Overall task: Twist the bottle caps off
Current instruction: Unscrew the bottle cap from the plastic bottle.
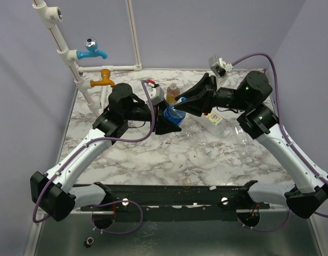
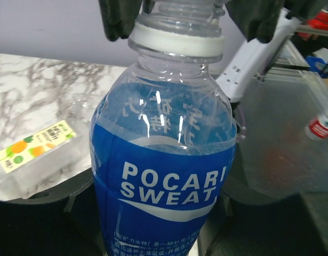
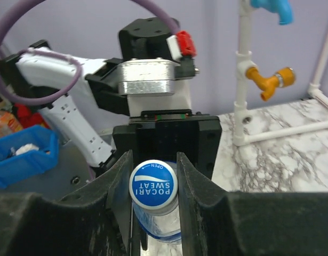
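**Pocari Sweat branding on one bottle and its cap**

The blue label on the bottle read "POCARI SWEAT" in large white capitals, with outlined white East Asian characters on the clear shoulder above it and a row of small print below that was too fine to read. In the right wrist view, the blue cap carried "POCARI SWEAT" and a curved stripe, all in white and seen upside down. A sticker with orange fruit pictures, on a clear bottle lying on the tabletop, had lettering too small to make out. A red-and-white label at the right edge was too blurred to read.
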`<control>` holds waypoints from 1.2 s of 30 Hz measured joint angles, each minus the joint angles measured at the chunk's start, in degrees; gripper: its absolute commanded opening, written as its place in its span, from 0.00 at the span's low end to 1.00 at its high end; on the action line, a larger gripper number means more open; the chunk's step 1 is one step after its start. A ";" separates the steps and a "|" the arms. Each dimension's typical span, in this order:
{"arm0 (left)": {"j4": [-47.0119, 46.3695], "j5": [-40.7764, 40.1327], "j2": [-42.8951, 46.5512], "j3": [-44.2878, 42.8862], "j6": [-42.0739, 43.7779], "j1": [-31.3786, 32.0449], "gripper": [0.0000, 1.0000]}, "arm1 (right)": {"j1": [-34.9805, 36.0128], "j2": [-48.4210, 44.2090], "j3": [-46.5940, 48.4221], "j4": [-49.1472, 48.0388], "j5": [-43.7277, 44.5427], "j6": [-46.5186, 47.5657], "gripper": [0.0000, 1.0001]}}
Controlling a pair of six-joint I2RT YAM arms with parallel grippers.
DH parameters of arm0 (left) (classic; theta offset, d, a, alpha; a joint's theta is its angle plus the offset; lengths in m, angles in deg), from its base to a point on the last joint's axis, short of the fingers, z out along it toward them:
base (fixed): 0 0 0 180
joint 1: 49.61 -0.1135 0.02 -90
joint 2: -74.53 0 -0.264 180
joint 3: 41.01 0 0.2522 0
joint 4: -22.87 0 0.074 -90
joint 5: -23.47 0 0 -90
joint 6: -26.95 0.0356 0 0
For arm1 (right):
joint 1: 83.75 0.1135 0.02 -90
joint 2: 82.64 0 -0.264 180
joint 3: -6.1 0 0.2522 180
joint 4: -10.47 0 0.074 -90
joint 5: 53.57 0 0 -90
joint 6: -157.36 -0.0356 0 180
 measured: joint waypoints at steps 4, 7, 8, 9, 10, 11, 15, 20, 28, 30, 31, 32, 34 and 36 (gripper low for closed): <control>0.52 4.79 0.13 -0.09 -0.63 0.13 0.00 | 0.00 -0.13 0.00 -0.55 -5.60 1.29 0.62; 1.64 4.39 0.13 -0.07 -0.28 0.13 0.00 | 0.11 -0.09 0.11 0.04 -4.59 2.10 0.90; 2.03 3.96 0.11 -0.02 -0.17 0.13 0.00 | 0.15 -0.09 0.31 0.72 -1.95 2.19 0.95; 2.54 2.89 0.09 0.07 0.39 0.13 0.00 | 0.35 -0.04 0.66 1.29 1.31 2.43 0.99; 2.95 1.53 0.09 0.17 1.11 0.13 0.00 | 0.55 0.09 1.18 2.16 4.85 2.32 1.00; 3.30 -0.50 0.09 0.39 2.08 0.13 0.00 | 0.55 0.39 1.95 3.21 8.83 2.16 1.00; 4.09 -9.55 -0.17 1.22 5.62 0.13 0.00 | 0.52 2.95 5.77 6.34 21.22 0.28 0.99; 4.17 -21.92 -1.40 1.38 8.85 0.13 0.00 | 0.44 5.70 6.51 8.41 28.50 -3.63 0.90; 3.69 -32.26 -1.75 1.92 9.77 0.11 0.00 | 0.44 8.50 6.51 10.14 30.29 -7.45 0.72; 3.50 -33.14 -1.73 1.92 9.75 0.11 0.00 | 0.44 8.68 6.51 10.10 30.38 -7.87 0.63; 3.37 -33.33 -1.73 1.92 9.75 0.11 0.00 | 0.44 8.85 6.51 10.08 30.38 -8.13 0.59; 3.28 -33.59 -1.75 1.95 9.75 0.11 0.00 | 0.44 9.05 6.51 10.03 30.38 -8.33 0.56; 3.08 -33.83 -1.75 1.97 9.70 0.11 0.00 | 0.44 9.62 6.51 9.99 30.38 -8.90 0.53; 2.91 -34.01 -1.75 1.99 9.70 0.11 0.00 | 0.44 10.25 6.51 9.97 30.34 -9.29 0.47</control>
